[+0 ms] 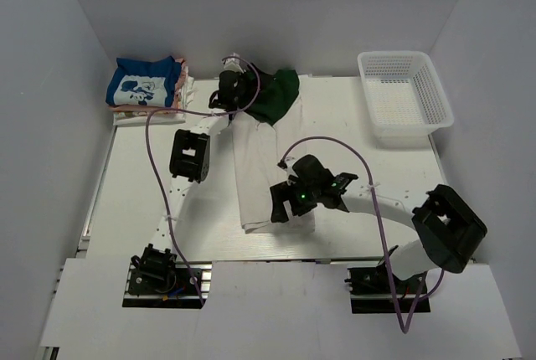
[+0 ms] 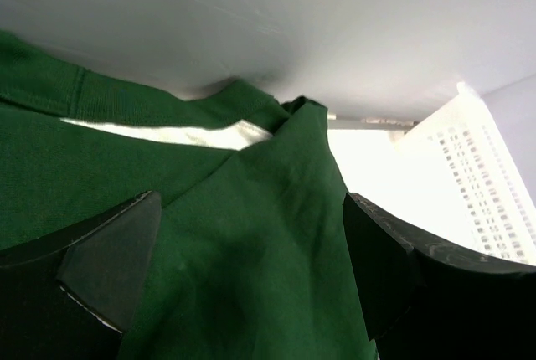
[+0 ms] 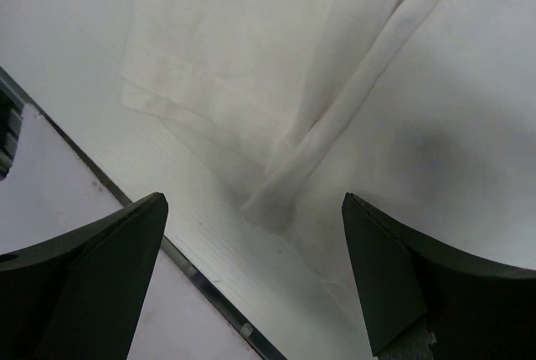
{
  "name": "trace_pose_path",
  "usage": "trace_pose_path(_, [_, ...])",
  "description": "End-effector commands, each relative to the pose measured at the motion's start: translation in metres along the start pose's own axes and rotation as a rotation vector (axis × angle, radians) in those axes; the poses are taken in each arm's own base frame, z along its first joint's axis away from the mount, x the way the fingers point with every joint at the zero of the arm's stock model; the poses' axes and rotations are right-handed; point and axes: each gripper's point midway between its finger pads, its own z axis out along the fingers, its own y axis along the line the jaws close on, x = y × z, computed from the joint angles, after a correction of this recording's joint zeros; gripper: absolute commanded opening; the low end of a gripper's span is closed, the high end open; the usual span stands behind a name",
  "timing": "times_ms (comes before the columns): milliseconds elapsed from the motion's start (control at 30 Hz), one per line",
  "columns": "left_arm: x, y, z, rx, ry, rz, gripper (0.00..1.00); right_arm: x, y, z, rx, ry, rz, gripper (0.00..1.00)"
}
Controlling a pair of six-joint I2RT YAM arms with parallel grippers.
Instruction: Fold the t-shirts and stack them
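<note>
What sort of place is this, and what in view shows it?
Probably a robot test cell: plain white walls box in a table, two robot arms are bolted at its near edge, and folded shirts are stacked in a corner.

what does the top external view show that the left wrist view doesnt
Only top external: the folded stack topped by a blue t-shirt, the cream t-shirt laid out long, and the right hand over its near end. Only left wrist: that the left hand is open, close over the cloth, and a white strip between green folds. Both: the dark green t-shirt and the white basket.
</note>
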Motion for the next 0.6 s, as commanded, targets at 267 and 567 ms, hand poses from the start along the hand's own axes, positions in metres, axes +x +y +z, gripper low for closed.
trace_pose_path(267, [-0.148, -0.196, -0.065, 0.223, -0.069, 0.184, 1.00, -0.059, 0.040, -0.066, -0.099, -0.305, -0.091, 0.90])
trace_pose_path(567, [-0.080, -0.256, -0.220, 0.315, 0.212, 0.225, 1.00, -0.054, -0.016, -0.093, 0.168, -0.491, 0.174, 0.90])
